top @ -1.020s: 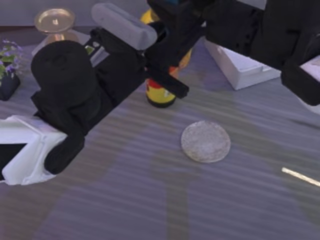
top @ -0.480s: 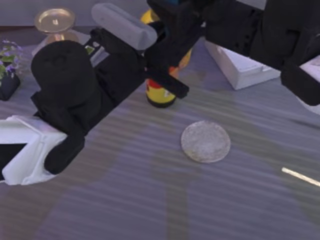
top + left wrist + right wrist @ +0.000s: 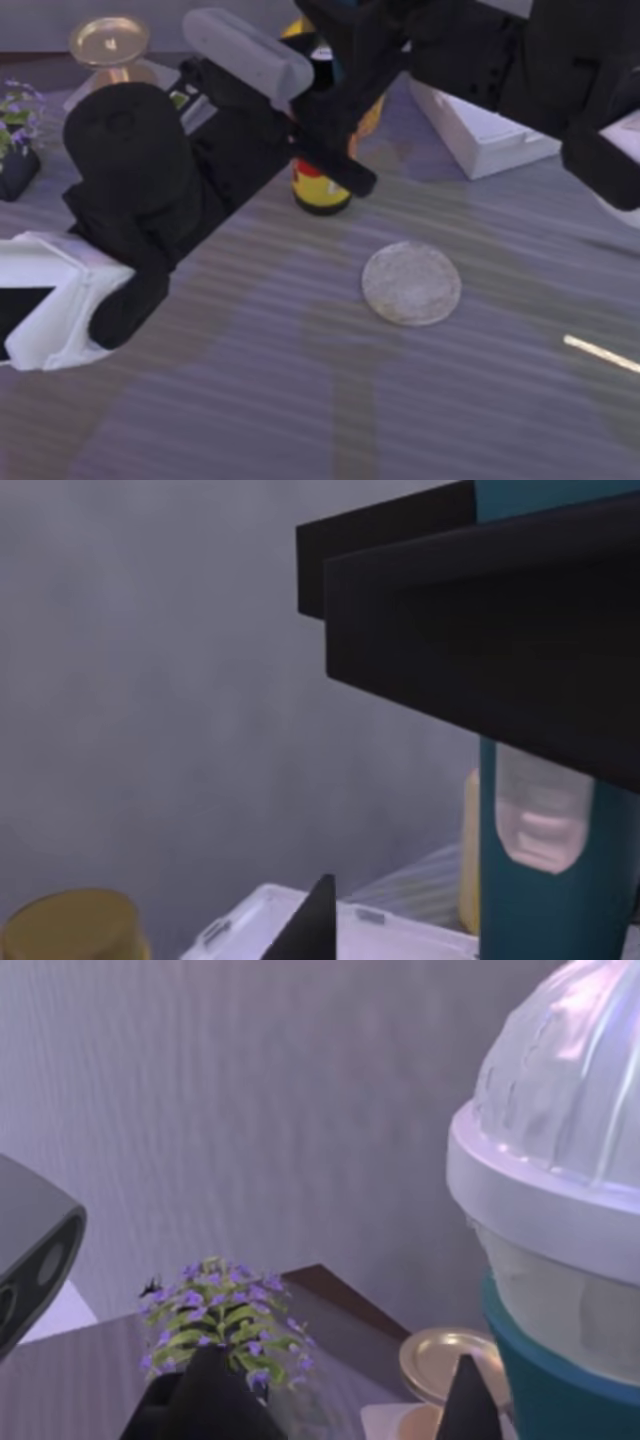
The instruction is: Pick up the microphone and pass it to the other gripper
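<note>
Near the tabletop's far edge, our right claw (image 3: 335,110) grips the mic (image 3: 555,880) by its teal handle. Left claw (image 3: 300,85) beside it: closure unclear. The mic looks light, rigid and smooth; take the handle, not the mesh head (image 3: 560,1130).

The setting is a rendered tabletop test scene rather than a lived-in room: a grey streaked table (image 3: 300,400) before a plain grey wall (image 3: 250,1090), scattered with unrelated props, namely a potted purple-flowered plant (image 3: 220,1310), a brass-coloured round dish (image 3: 109,40), a white box (image 3: 480,130) and a round grey coaster (image 3: 411,283).
</note>
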You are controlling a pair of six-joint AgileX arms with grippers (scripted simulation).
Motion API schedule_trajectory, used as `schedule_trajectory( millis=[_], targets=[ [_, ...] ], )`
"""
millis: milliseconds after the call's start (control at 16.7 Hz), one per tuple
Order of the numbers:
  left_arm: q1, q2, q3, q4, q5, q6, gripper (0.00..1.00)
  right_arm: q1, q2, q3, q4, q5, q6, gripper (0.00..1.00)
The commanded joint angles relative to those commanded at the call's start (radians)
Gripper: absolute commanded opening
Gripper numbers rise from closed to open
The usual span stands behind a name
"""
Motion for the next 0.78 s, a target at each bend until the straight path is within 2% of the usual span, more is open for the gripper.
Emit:
schedule_trajectory(
  millis=[600,780],
  targets=[
    [0.007,0.008,-0.012,0.000,-0.004,0.004,1.00,-0.004,-0.010,0.008,0.000,0.005,-0.001,0.00],
    [0.027,-0.064,-0.084,-0.005,0.007,0.005,1.00,-0.037,-0.035,-0.021,-0.002,-0.031,0.005,0.00]
  ],
)
